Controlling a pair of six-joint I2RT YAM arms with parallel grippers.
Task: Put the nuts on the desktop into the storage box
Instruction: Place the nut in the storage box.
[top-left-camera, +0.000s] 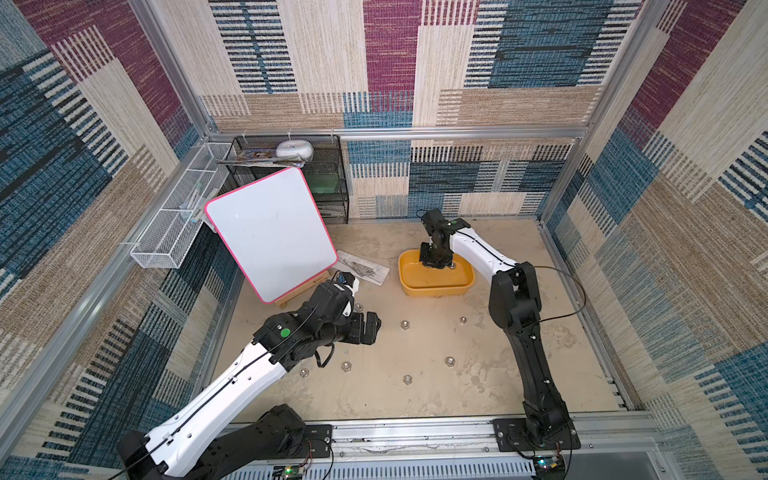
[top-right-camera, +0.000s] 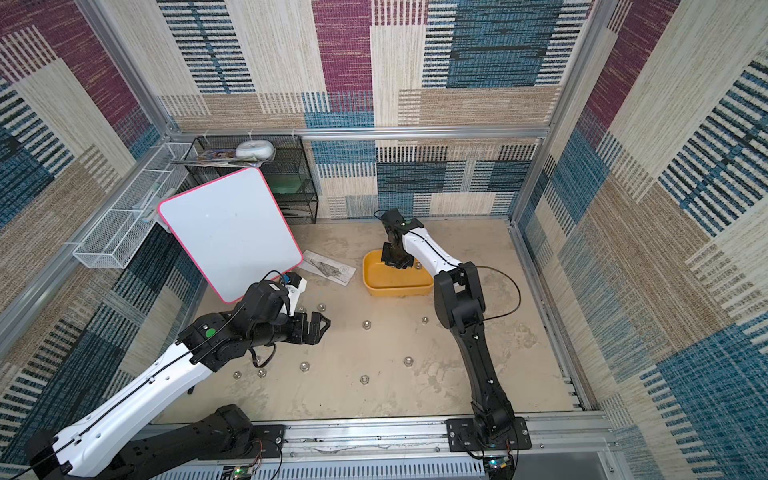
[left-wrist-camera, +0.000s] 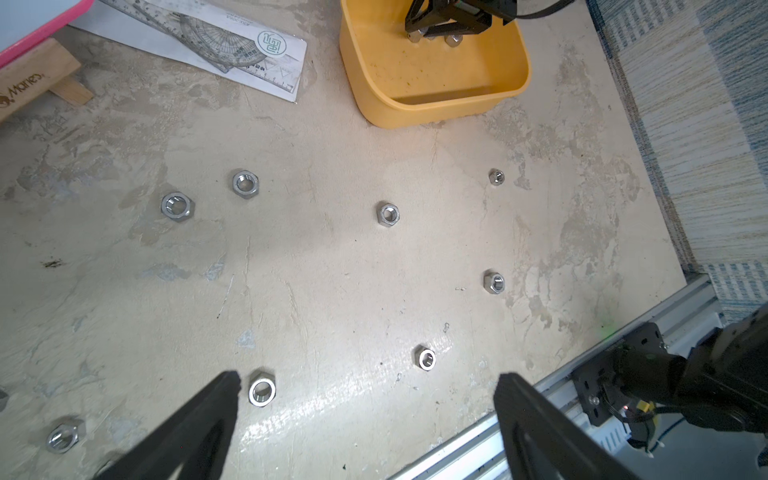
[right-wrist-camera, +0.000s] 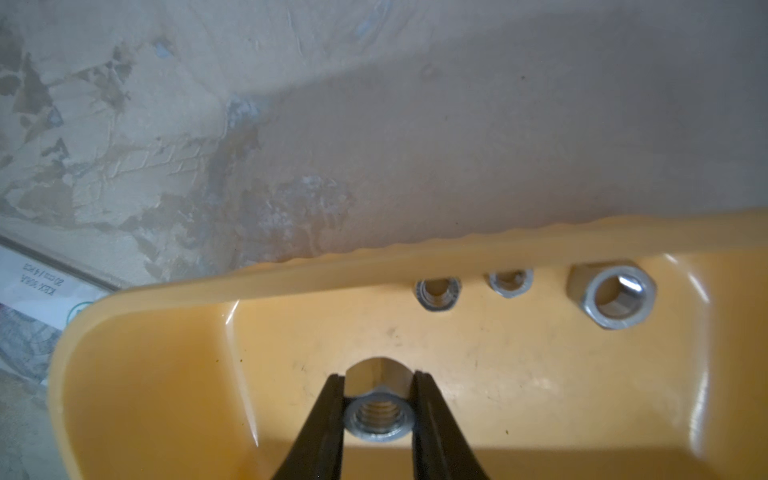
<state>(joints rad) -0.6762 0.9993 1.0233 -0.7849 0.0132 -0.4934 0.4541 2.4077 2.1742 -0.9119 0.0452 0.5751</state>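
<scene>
A: The beige counter (top-left-camera: 419, 399) is lying mottled between patterned walls (top-left-camera: 390, 62). Where is the right claw (right-wrist-camera: 379, 376) sitting?
B: Down inside the storage box (top-left-camera: 434, 289), pinching one nut (right-wrist-camera: 377, 417) (three more nuts (right-wrist-camera: 613, 297) are lying along one wall of it).
A: And the left claw (left-wrist-camera: 369, 379)?
B: Hovering spread wide, well short of the storage box, with loose nuts (left-wrist-camera: 387, 213) lying scattered on the counter outside it.

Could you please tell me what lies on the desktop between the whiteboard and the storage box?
A flat ruler-and-protractor set lies there, seen in both top views and the left wrist view.
</scene>
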